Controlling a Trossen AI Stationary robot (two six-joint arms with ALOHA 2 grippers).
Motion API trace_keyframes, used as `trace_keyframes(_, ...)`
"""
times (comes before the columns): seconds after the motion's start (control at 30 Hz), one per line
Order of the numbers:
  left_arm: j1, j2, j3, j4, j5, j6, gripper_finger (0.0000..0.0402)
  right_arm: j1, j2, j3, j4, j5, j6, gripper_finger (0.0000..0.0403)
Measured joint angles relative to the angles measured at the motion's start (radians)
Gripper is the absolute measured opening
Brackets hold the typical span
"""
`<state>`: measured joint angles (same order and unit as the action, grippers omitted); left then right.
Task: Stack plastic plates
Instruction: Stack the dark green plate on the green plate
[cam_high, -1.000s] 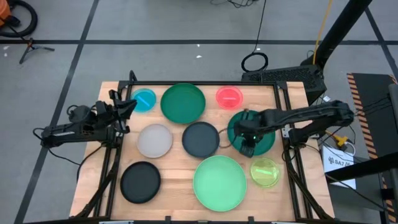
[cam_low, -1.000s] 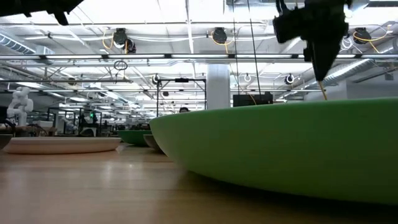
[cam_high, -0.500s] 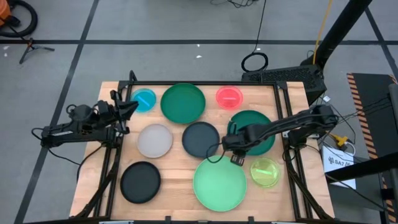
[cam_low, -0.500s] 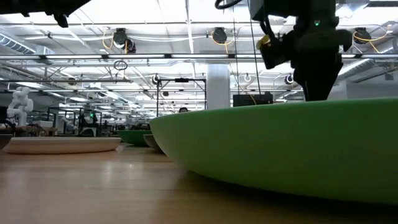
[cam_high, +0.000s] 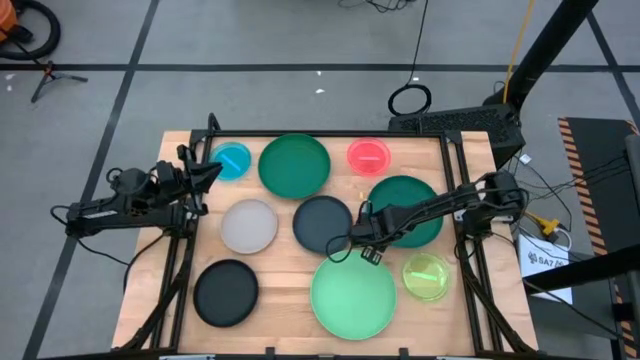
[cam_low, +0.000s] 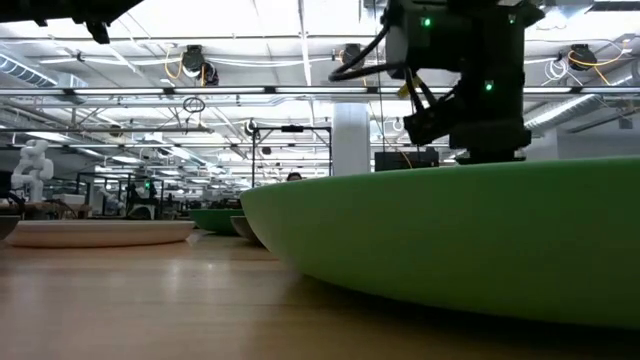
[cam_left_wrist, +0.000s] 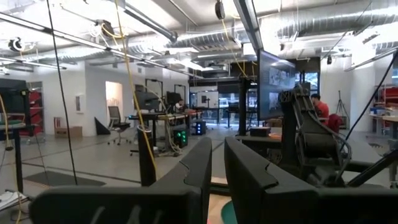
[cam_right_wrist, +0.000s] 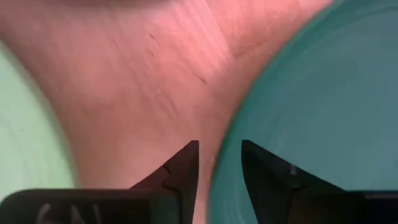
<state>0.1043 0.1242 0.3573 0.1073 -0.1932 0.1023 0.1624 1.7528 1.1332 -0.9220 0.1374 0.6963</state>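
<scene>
In the high view several round plates lie flat on the wooden table. They are a dark green plate (cam_high: 410, 205), a mint plate (cam_high: 353, 292), a dark grey plate (cam_high: 322, 222), a light grey plate (cam_high: 249, 226), a black plate (cam_high: 226, 292), a second dark green plate (cam_high: 294, 165), and small blue (cam_high: 232, 161), pink (cam_high: 369, 154) and yellow-green (cam_high: 427, 276) plates. My right gripper (cam_high: 367, 250) points down, open by a narrow gap. In its wrist view the right gripper (cam_right_wrist: 219, 152) has one finger over the dark green plate's rim (cam_right_wrist: 231, 124) and one over bare wood. My left gripper (cam_high: 212, 170) waits shut near the blue plate.
The plates lie close together with narrow strips of bare wood (cam_high: 290, 262) between them. In the low view the mint plate (cam_low: 450, 240) fills the foreground and hides the right gripper's fingertips. Black frame rails (cam_high: 180, 260) run along the table's left and right edges.
My right gripper has moved from above the right-hand dark green plate toward the table's left and near side, and has come down at that plate's left rim, beside the mint plate. The plates and the left arm have stayed in place.
</scene>
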Motion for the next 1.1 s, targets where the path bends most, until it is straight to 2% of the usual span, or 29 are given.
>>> trace_keyframes(0.1, 0.0, 0.0, 0.0, 0.0, 0.0, -0.004, 0.0051, -0.006, 0.024, 0.0, 0.002, -0.001, 0.002, 0.0095)
trace_keyframes(0.37, 0.0, 0.0, 0.0, 0.0, 0.0, -0.021, 0.0051, -0.012, 0.025, 0.0, -0.013, 0.011, -0.001, 0.0011)
trace_keyframes(0.57, 0.0, 0.0, 0.0, 0.0, 0.0, -0.031, 0.0051, -0.012, 0.019, 0.03, -0.119, -0.003, 0.014, 0.0012)
trace_keyframes(0.83, 0.0, 0.0, 0.0, -0.001, 0.0, -0.033, 0.0051, -0.01, 0.019, 0.155, -0.334, -0.005, -0.062, 0.0005)
trace_keyframes(1.1, 0.0, 0.0, 0.0, -0.001, 0.0, -0.033, 0.0051, -0.022, 0.019, 0.336, -0.529, 0.146, -0.178, 0.0002)
